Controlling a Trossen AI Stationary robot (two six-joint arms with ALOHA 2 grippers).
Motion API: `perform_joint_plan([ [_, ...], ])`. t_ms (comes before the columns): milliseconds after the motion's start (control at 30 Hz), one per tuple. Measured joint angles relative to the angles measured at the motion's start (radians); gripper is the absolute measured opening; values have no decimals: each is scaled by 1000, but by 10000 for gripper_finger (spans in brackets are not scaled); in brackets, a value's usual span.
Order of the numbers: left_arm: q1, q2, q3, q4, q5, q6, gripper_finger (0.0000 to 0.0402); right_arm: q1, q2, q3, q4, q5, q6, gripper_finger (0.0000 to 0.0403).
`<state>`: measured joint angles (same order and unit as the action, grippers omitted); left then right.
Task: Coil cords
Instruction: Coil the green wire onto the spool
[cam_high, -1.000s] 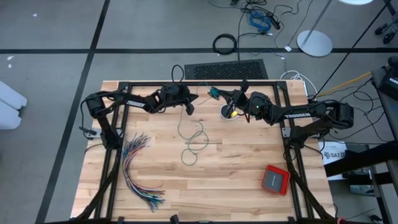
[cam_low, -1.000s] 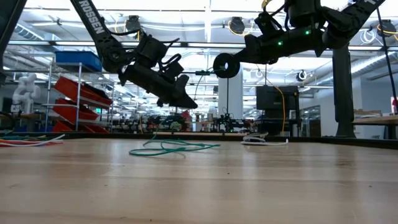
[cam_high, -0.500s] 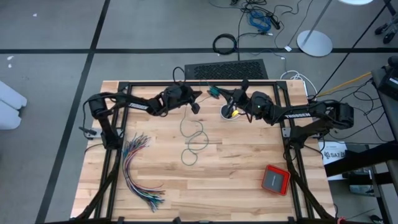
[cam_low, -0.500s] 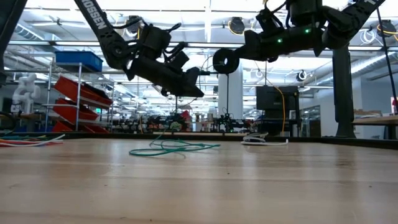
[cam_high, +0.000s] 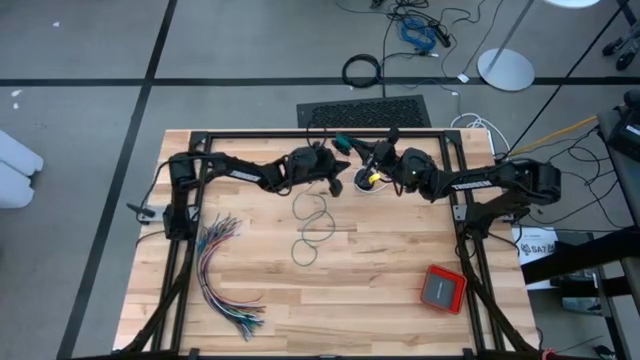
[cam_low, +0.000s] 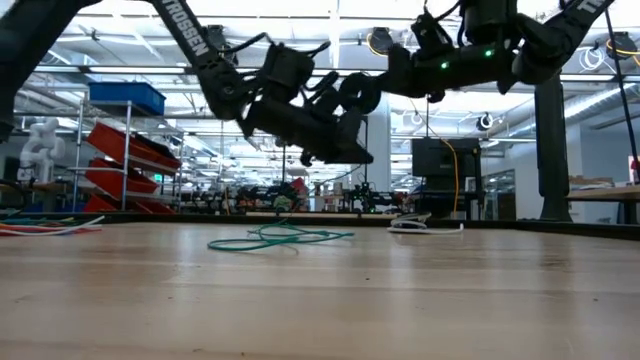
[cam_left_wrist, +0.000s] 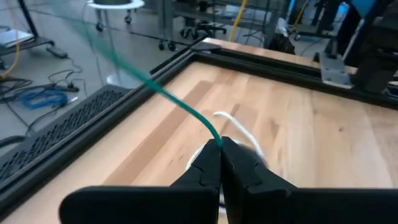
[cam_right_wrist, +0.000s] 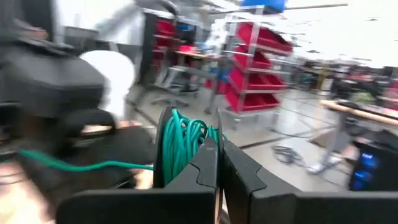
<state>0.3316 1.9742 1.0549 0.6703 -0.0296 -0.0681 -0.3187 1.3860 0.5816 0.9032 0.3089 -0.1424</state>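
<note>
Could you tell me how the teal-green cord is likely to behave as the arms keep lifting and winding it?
The teal-green cord lies in loose, uneven loops on the table, so it is probably floppy and light. It runs in a slack curve from the shut left gripper, but tension would likely straighten it. The turns pinched in the right gripper sit side by side and might spring apart if released.

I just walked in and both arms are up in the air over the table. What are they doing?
They are coiling a teal-green cord. The right hand is shut on a bundle of loops already wound, held above the far side of the table. The left hand is shut on a strand of the same cord, close beside it. The rest of the cord lies loose on the wood below. Many-coloured wires lie untouched.
</note>
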Motion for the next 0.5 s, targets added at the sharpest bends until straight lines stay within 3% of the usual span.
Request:
perform_joint_plan([
  [200,-28,4,51,-29,-33,5,0,-13,90,0,131,87,-10,0],
  [500,-47,3,54,-51,-45,-3,0,-42,165,0,178,85,46,0],
])
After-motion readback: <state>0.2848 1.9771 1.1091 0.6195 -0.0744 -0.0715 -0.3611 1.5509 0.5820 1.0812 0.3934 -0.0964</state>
